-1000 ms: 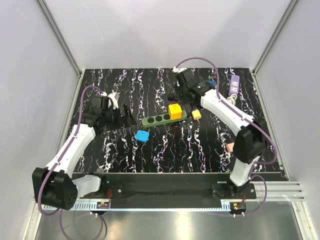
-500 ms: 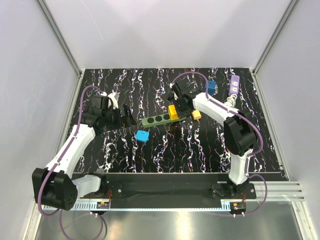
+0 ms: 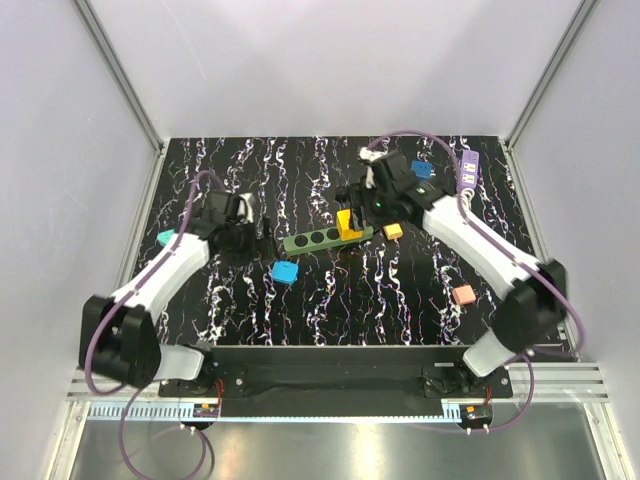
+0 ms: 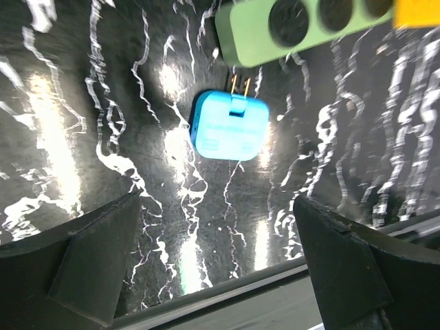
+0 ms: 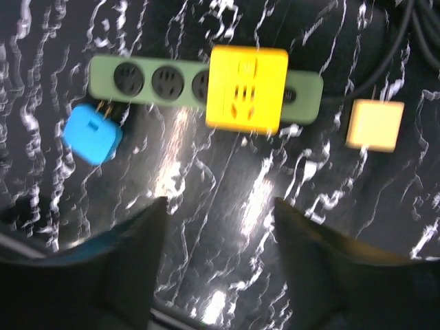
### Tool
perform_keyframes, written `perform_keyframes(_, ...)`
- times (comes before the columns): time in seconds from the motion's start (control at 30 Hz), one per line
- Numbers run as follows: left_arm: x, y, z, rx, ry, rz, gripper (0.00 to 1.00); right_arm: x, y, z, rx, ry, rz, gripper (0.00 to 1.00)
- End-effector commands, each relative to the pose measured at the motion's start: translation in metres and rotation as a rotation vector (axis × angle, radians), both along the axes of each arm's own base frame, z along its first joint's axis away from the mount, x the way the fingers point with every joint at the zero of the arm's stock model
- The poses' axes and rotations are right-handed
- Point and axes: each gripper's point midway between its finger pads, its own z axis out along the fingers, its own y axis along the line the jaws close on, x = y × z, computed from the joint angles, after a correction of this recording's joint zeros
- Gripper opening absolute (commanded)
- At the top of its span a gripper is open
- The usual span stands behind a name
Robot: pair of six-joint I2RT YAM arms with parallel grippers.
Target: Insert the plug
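Yellow plug (image 5: pixel 247 88) sits on green strip (image 5: pixel 148 81); right end effector (image 5: pixel 220 206) spread, empty; left end effector (image 4: pixel 216 203) likewise.

Black table (image 3: pixel 330 300) with white marbling. Green power strip (image 3: pixel 315 240) lies mid-table, slanted. Blue plug (image 3: pixel 285 271) flat just beside the strip's left end, on the near side, prongs toward the strip. Small orange block (image 3: pixel 393 231) near the strip's right end. Salmon block (image 3: pixel 463 295) well apart, near right. Far right: purple power strip (image 3: pixel 467 170), second blue block (image 3: pixel 423 169) beside it. Teal item (image 3: pixel 166 238) at the left edge, too small to identify.
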Motion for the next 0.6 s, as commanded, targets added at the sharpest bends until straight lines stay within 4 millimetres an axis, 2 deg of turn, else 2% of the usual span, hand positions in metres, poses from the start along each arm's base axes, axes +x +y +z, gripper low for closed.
perform_keyframes(0.0,0.007,-0.012,-0.007,0.077,0.010,-0.028,0.98,-0.028,0.003,0.030,0.135,-0.051,0.020,0.77)
perform_keyframes(0.07,0.005,-0.021,-0.023,0.114,0.056,-0.025,0.98,-0.043,0.001,0.040,0.193,-0.077,0.041,0.83)
perform_keyframes(0.1,0.006,-0.022,-0.034,0.149,0.077,-0.023,0.98,-0.048,0.001,0.044,0.214,-0.084,0.053,0.89)
perform_keyframes(0.17,0.007,-0.036,-0.040,0.179,0.082,-0.051,0.98,-0.060,0.002,0.050,0.267,-0.101,0.083,0.97)
perform_keyframes(0.2,0.009,-0.035,-0.053,0.219,0.105,-0.048,0.98,-0.067,0.002,0.051,0.282,-0.109,0.095,1.00)
perform_keyframes(0.27,0.014,-0.039,-0.058,0.234,0.114,-0.047,0.97,-0.072,0.000,0.051,0.293,-0.112,0.103,1.00)
perform_keyframes(0.3,0.016,-0.038,-0.067,0.256,0.134,-0.042,0.97,-0.077,-0.002,0.050,0.296,-0.116,0.111,1.00)
perform_keyframes(0.4,0.026,-0.035,-0.075,0.300,0.139,-0.032,0.97,-0.084,-0.007,0.046,0.294,-0.124,0.117,1.00)
perform_keyframes(0.5,0.027,-0.035,-0.085,0.316,0.164,-0.030,0.97,-0.087,-0.008,0.045,0.299,-0.128,0.121,1.00)
perform_keyframes(0.57,0.026,-0.037,-0.089,0.309,0.181,-0.032,0.92,-0.089,-0.010,0.043,0.296,-0.135,0.121,1.00)
